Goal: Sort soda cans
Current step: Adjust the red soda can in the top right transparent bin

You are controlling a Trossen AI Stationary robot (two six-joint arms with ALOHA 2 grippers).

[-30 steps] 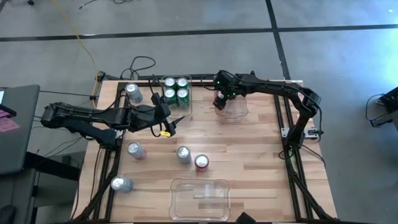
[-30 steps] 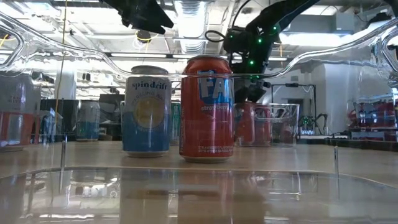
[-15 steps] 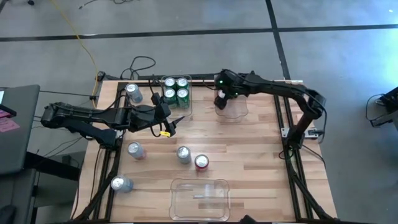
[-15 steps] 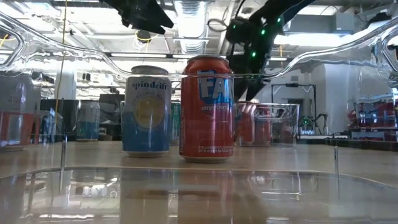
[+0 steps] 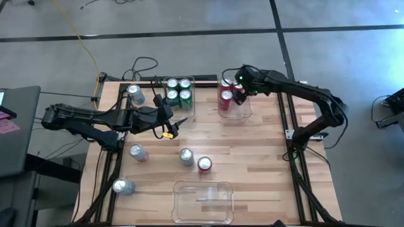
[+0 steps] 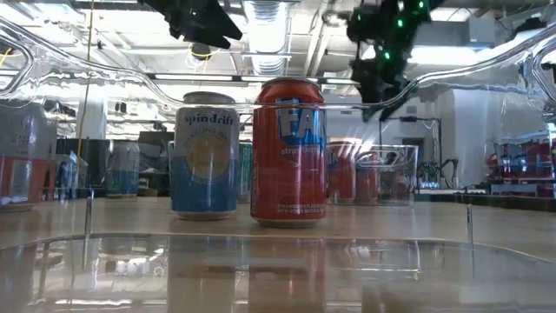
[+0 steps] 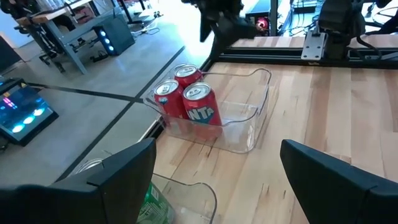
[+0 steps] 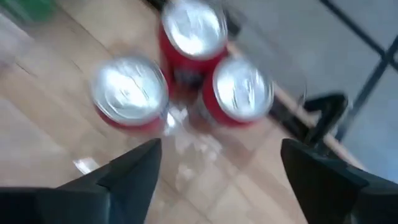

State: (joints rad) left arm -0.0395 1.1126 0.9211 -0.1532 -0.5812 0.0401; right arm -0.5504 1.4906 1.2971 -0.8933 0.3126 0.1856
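Three red cans [image 8: 129,93] stand upright in a clear bin [image 5: 238,112] at the table's far side, also seen in the left wrist view as red cans [image 7: 199,106]. My right gripper [image 8: 217,180] hovers open above them, right gripper [image 5: 238,93] just right of the cans. Several green cans [image 5: 178,91] stand in a second clear bin. One red can [image 5: 204,164] and a silver can [image 5: 186,156] stand loose mid-table. Other silver cans [image 5: 137,152] stand at the left. My left gripper [image 5: 177,126] waits open, raised over the table's left half.
An empty clear bin [image 5: 202,200] sits at the near edge. Silver cans stand at the far left [image 5: 136,94] and near left [image 5: 122,186]. Bare wood lies across the table's right half. A dark frame runs round the table.
My right gripper has risen from inside the red cans' bin and drawn toward the table's right edge. The red cans, covered by it before in the high view, now show standing in the bin.
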